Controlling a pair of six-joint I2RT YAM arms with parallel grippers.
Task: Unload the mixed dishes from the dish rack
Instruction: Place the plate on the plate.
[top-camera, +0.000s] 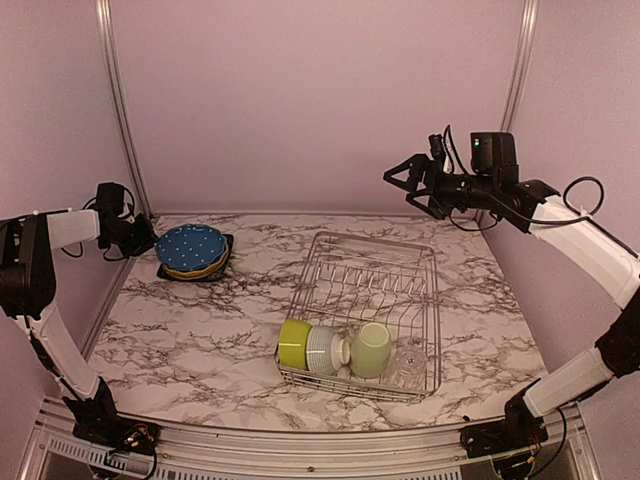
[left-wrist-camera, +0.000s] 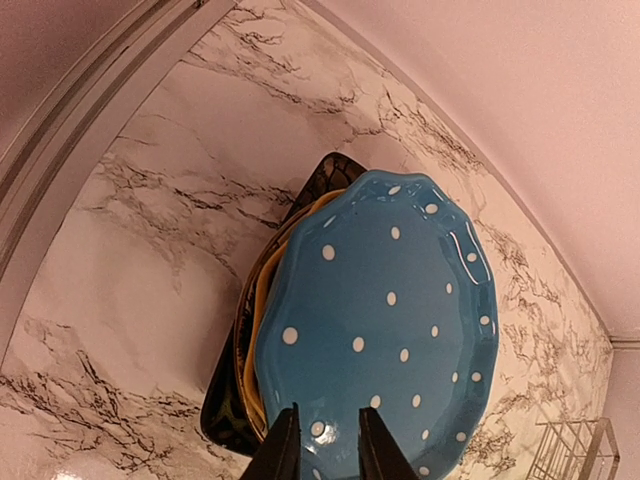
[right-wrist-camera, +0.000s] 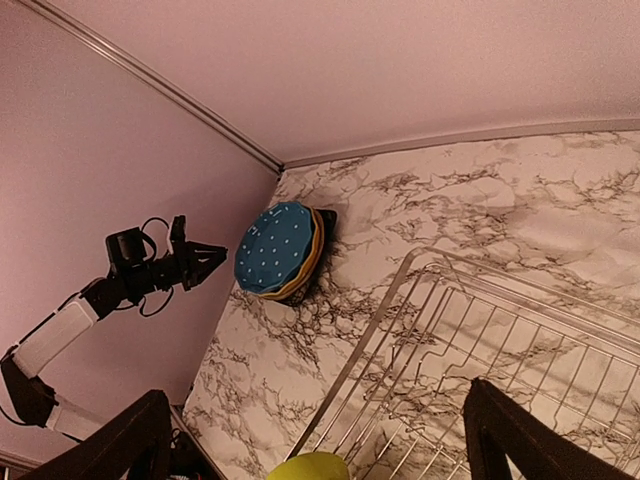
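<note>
From above, a blue white-dotted scalloped ceramic plate (top-camera: 193, 247) tops a plate stack (top-camera: 197, 271) at far left, just beside the left gripper (top-camera: 148, 238).

Left wrist: its fingers stand narrowly parted and empty at the plate's near rim.

Right wrist: the right gripper (right-wrist-camera: 318, 392) is spread wide and empty above the silver wire-grid dish rack (right-wrist-camera: 470, 330).

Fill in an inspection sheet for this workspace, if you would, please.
Surface: marble-patterned table.
Job's things: dish rack holds lime-green bowl, white ribbed bowl, pale green mug, clear glass; blue dotted plate tops plate stack at far left.
Clutter: nothing seen.
Grippers: left gripper open beside the stack; right gripper open, raised at far right.
Cables: black cables at both wrists.
Surroundings: lilac walls, metal frame posts.
</note>
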